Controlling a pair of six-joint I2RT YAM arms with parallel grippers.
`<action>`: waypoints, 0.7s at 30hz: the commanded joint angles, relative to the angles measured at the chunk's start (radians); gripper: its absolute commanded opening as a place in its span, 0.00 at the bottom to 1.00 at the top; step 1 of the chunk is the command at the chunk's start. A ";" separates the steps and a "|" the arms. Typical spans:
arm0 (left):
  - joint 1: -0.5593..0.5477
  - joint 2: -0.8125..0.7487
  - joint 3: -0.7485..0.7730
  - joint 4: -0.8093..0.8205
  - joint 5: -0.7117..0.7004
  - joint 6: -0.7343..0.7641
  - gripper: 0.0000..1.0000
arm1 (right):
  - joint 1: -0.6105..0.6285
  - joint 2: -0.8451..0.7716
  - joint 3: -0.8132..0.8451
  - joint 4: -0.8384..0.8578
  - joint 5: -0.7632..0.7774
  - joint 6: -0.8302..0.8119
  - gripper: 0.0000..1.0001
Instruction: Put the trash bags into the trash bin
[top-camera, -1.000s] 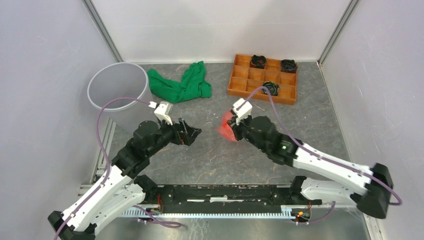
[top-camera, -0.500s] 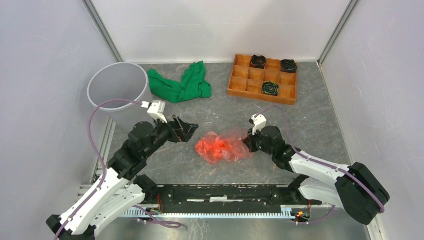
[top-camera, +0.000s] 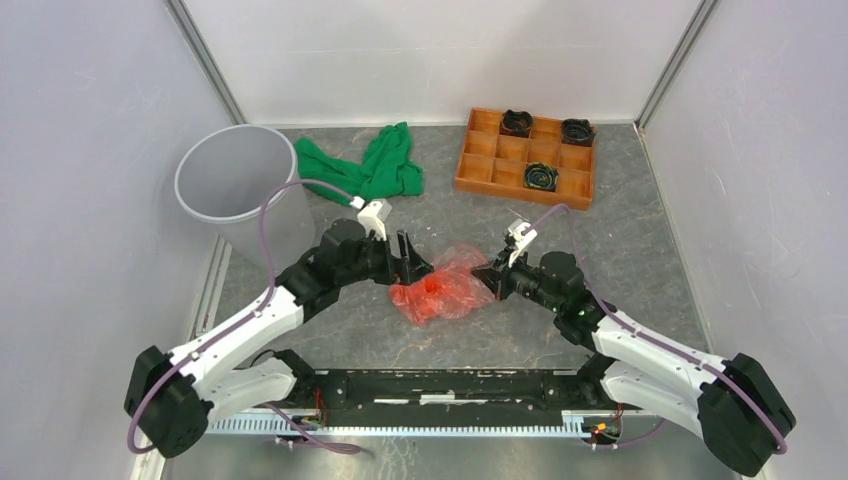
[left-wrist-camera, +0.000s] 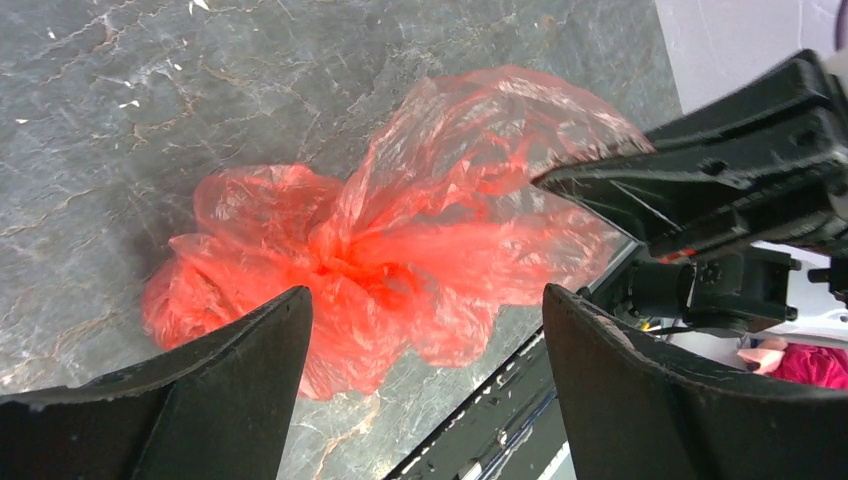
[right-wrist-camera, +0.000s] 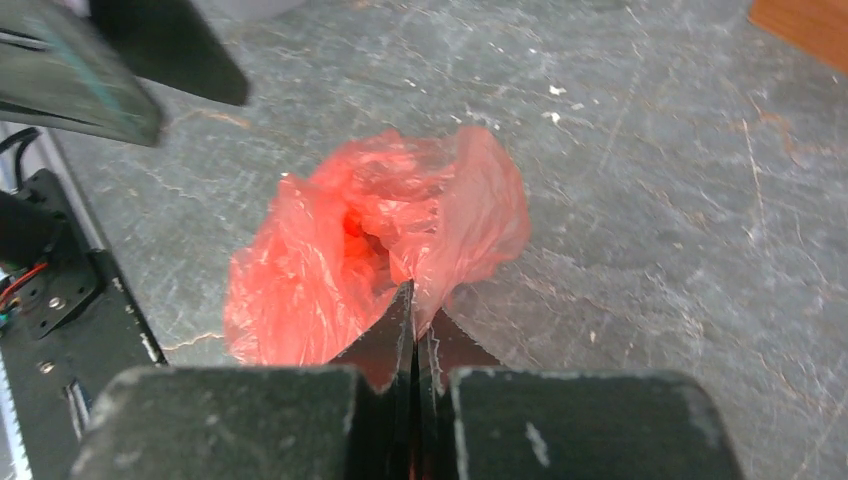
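Tightly clamped, right tool (right-wrist-camera: 412, 295) on bag (right-wrist-camera: 470, 210)

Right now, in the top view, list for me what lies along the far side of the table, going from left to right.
trash bin → green cloth → compartment tray

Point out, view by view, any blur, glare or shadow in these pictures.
Top external: even, soft light, sharp throughout, barely any shadow. Left wrist: the trash bag is crisp with small glossy highlights; the left gripper frames it, its fingers dark. Right wrist: the bag's middle is sharp, while the left gripper at top left is blurred.
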 joint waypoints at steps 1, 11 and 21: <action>-0.008 0.069 0.089 0.086 0.040 0.022 0.94 | 0.000 -0.028 0.053 0.087 -0.141 -0.068 0.00; -0.008 0.126 0.167 0.099 0.171 0.176 1.00 | -0.001 -0.021 0.207 0.031 -0.374 -0.175 0.01; -0.008 0.000 0.068 0.153 0.188 0.120 0.83 | 0.001 0.028 0.267 0.104 -0.494 -0.108 0.01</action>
